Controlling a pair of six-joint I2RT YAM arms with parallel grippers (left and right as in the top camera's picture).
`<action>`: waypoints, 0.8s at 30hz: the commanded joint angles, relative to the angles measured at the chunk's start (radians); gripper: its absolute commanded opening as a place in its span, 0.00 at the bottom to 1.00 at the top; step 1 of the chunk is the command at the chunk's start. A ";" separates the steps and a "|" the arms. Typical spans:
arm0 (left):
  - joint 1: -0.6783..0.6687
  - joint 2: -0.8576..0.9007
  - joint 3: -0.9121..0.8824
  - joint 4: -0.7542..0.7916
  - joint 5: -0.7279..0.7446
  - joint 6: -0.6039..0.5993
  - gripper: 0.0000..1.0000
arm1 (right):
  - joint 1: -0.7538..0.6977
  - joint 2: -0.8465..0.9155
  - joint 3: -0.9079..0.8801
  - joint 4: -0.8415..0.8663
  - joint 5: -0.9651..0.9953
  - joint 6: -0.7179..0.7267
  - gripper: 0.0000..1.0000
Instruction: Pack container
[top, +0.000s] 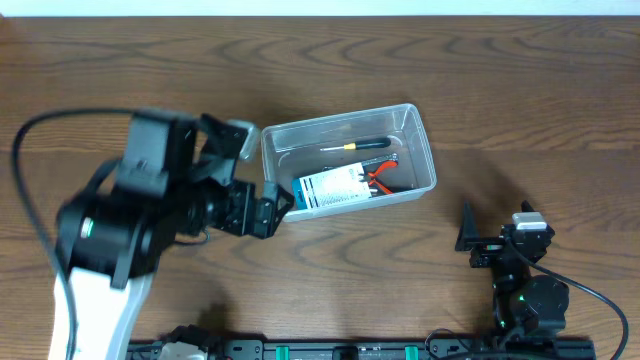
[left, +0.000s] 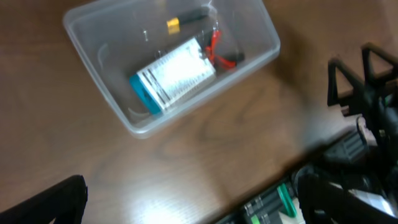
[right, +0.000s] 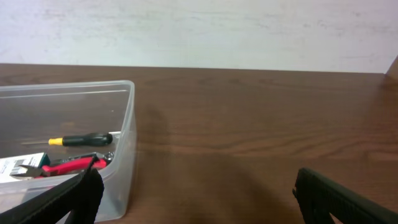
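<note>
The clear plastic container (top: 340, 122) stands at the table's middle. It holds a white and blue box (top: 332, 187), red-handled pliers (top: 381, 176) and a yellow and black screwdriver (top: 358, 144). My left gripper (top: 265, 212) hovers at the container's front left corner, open and empty. In the left wrist view (left: 193, 208) the container (left: 93, 68) lies above the jaws, apart from them. My right gripper (top: 485, 240) rests to the front right of the container, open and empty. In the right wrist view (right: 199, 199) the container's end wall (right: 124, 143) is at the left.
The table is dark brown wood (top: 500, 90). A black rail with green clips (top: 330, 350) runs along the front edge between the arm bases. A black cable (top: 30, 150) loops from the left arm. A white wall (right: 199, 31) stands behind the table.
</note>
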 joint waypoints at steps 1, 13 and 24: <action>0.016 -0.156 -0.156 0.176 -0.016 0.002 0.98 | 0.009 -0.008 -0.006 0.003 0.003 -0.004 0.99; 0.163 -0.733 -0.736 0.954 -0.111 0.006 0.98 | 0.009 -0.008 -0.006 0.003 0.003 -0.004 0.99; 0.190 -0.981 -0.938 1.048 -0.306 0.006 0.98 | 0.009 -0.008 -0.006 0.003 0.003 -0.004 0.99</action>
